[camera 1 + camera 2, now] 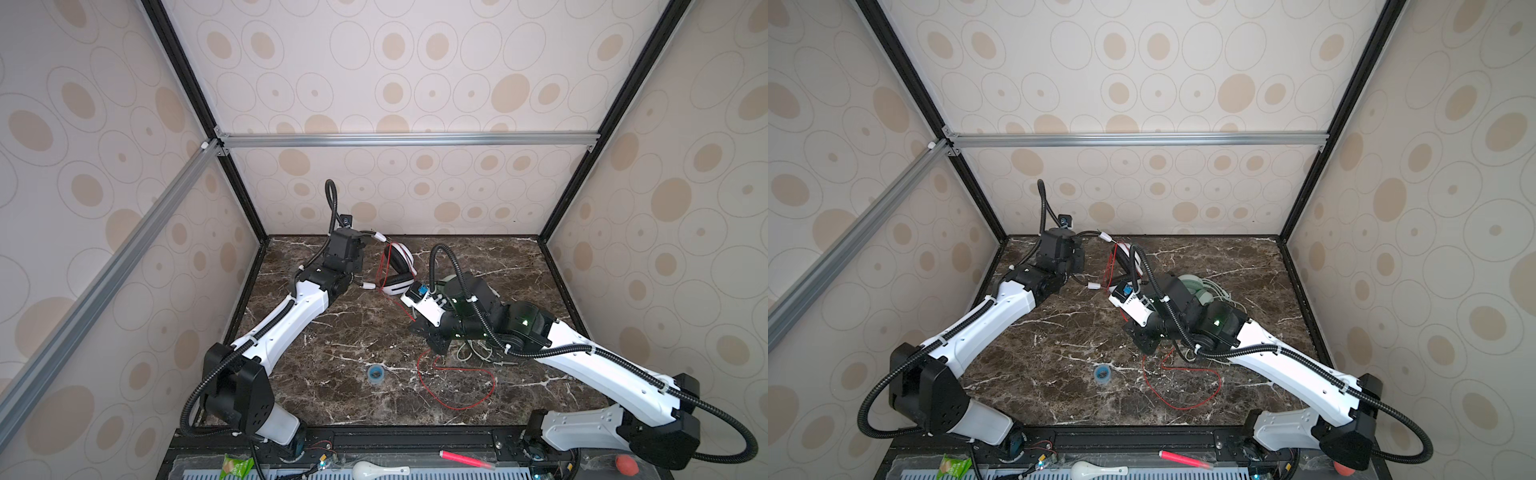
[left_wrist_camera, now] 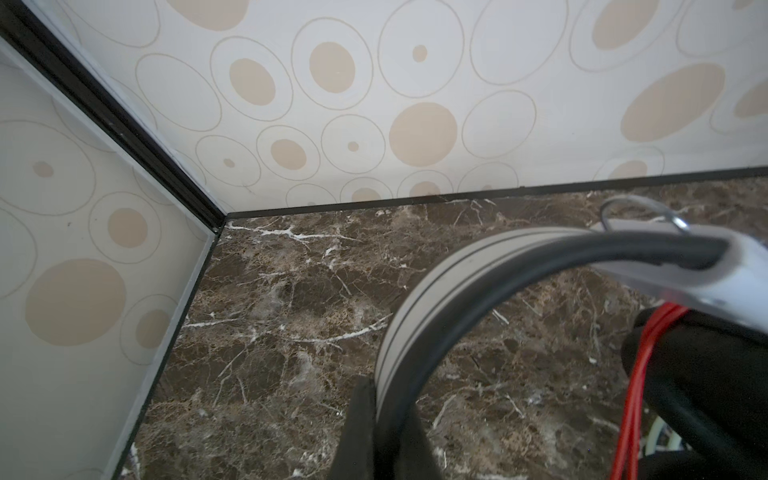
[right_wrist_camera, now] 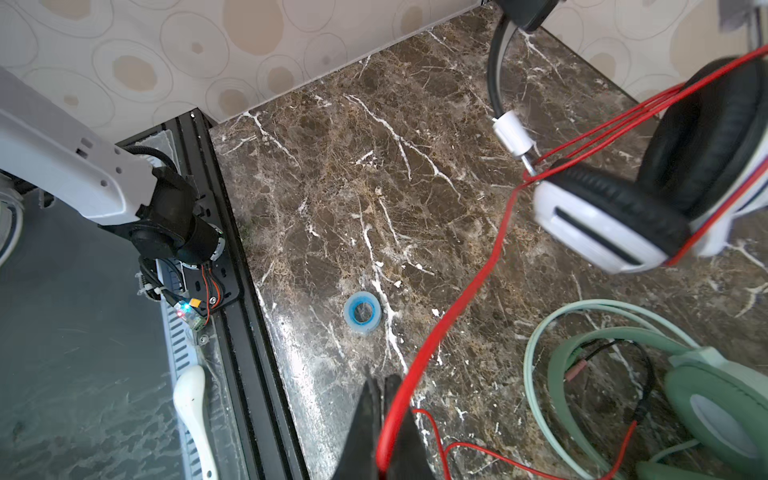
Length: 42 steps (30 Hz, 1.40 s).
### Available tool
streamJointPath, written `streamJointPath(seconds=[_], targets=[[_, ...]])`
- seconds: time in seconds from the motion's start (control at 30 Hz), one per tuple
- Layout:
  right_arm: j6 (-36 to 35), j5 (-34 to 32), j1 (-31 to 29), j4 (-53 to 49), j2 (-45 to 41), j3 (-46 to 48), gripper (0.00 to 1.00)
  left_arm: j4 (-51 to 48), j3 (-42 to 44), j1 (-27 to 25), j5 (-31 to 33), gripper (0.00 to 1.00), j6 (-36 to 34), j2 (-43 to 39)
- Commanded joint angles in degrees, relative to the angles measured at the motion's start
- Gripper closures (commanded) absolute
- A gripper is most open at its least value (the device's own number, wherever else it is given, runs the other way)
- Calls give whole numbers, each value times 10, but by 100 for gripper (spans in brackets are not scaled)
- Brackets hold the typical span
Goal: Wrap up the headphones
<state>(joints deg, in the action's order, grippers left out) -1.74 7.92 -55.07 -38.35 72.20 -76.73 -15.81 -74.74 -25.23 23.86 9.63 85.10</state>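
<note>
Headphones (image 3: 602, 224) | band (image 2: 415, 299) clamped within left gripper (image 2: 384, 399) | cord (image 3: 451, 316) pinched within right gripper (image 3: 384, 399) | few turns wound, apparently | mint pair (image 3: 719, 407) beside, unwrapped

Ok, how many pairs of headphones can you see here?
2. The white-and-black over-ear headphones with a thin red cord are held by the headband in the left gripper. The pale mint-green over-ear headphones lie on the brown marble table beside the right arm.

The table (image 3: 324, 174) looks like smooth, shiny brown stone. The white-and-black headphones (image 3: 590, 228) have glossy white plastic shells and soft, matt black cushions, with a smooth red cord (image 3: 457, 299). The mint-green headphones (image 3: 681, 386) look like smooth matt plastic.
</note>
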Motion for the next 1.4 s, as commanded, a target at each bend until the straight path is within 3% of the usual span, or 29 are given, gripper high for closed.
streamJointPath(seconds=[0.0, 0.33, 0.63, 1.37], targets=[[-34, -9, 15, -38, 14, -36, 100, 23, 8, -9, -19, 100, -44, -50], [-88, -10, 83, -81, 67, -129, 100, -36, 67, -27, -126, 100, -86, -116], [-101, 5, 126, -85, 101, -168, 100, -74, 79, -32, -205, 100, -82, -147], [-113, 102, 252, -15, 121, -147, 97, -144, 58, -38, -339, 100, -16, -213]])
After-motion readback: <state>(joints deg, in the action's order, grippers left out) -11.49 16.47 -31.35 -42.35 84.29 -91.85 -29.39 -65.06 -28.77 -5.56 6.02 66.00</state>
